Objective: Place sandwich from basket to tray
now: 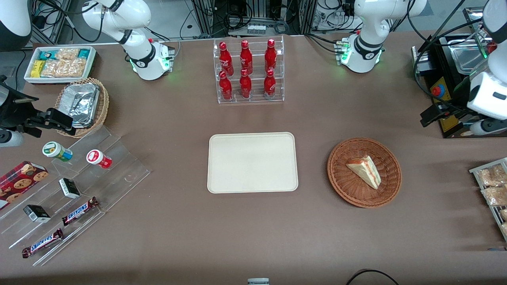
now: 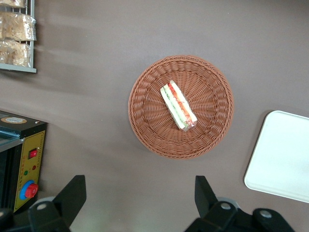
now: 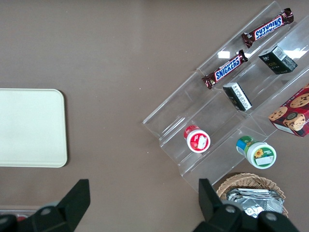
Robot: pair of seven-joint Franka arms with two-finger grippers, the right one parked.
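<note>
While the pale triangular sandwich point(image 2: 178, 105) lies in the round reddish-brown wicker basket point(image 2: 145, 116), the left gripper point(image 2: 137, 193) hovers high above the brown bench point(image 1: 253, 237), its 2 fingers point(image 2: 72, 193) spread wide and holding nothing. Beside the basket sits the flat cream-white rectangular tray point(image 1: 252, 162), bare.

Left Franka arm point(image 1: 370, 31): glossy white rounded shells, black rings at joints, round white base with green status lights, black cables trailing from it. White boxy wrist section with dark slot toward the working arm's table end. Left arm's black two-finger gripper point(image 2: 137, 195) high above table near right edge; matte black wedge fingers point(image 2: 72, 193) spread wide, silver screws at roots.
</note>
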